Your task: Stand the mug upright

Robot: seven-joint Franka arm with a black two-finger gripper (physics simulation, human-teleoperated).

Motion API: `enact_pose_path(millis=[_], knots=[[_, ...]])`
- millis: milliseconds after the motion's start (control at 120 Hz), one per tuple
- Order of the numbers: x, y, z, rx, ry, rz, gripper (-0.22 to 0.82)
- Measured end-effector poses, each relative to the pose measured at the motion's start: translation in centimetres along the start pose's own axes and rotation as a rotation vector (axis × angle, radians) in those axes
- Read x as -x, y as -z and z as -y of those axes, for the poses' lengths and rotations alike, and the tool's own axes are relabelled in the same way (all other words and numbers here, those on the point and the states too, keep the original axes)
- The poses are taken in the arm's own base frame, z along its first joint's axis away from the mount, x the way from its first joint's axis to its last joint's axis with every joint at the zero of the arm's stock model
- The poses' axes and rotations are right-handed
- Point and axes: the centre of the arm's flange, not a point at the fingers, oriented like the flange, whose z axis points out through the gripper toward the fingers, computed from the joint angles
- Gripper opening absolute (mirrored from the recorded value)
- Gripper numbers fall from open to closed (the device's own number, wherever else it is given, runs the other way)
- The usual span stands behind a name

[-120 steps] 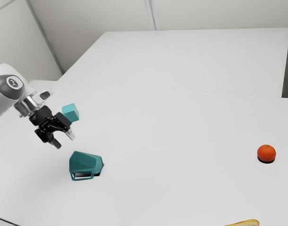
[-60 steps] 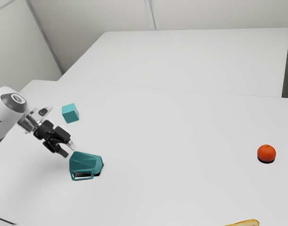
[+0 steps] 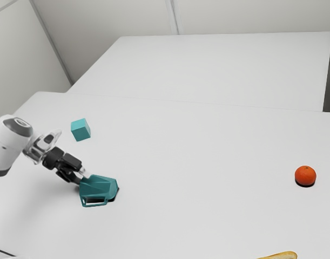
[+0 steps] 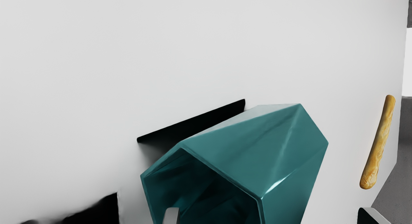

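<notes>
At the exterior view's left edge, a thin dark line [image 3: 4, 252] lay low on the white table [image 3: 208, 162], and above it the white arm [image 3: 7, 141] reached in, slanting down toward the exterior view's right. Its black gripper [image 3: 82, 177] was right at the open end of the teal mug [image 3: 99, 188]. The wrist view showed the fingers [image 4: 171, 216] spread wide, one at the mug's mouth and the other outside, beyond its wall; they had no grip on anything. Behind the gripper, well apart from it, sat a turquoise cube [image 3: 80, 130]. The faceted mug lay on its side on the table, its mouth facing the gripper, its base toward the exterior view's right and its handle [image 3: 94, 203] toward the exterior camera. Much farther along, a baguette [image 3: 281, 256] lay at the near edge of that view, then an orange [image 3: 305, 175] behind it.
</notes>
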Motion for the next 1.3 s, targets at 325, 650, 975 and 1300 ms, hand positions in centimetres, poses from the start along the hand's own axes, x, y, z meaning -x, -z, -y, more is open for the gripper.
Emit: enact_pose_path(millis=[325, 650, 975, 1300], knots=[[0.4, -0.7, 0.3, 0.071, -0.033, 0.008, 0.27], [0.5, -1.0, 0.2, 0.123, -0.062, 0.021, 0.03], [0.3, -1.1, -0.3, 0.126, -0.103, 0.028, -0.13], [-0.6, 0.1, -3.6, 0.059, -0.186, 0.022, -0.17]])
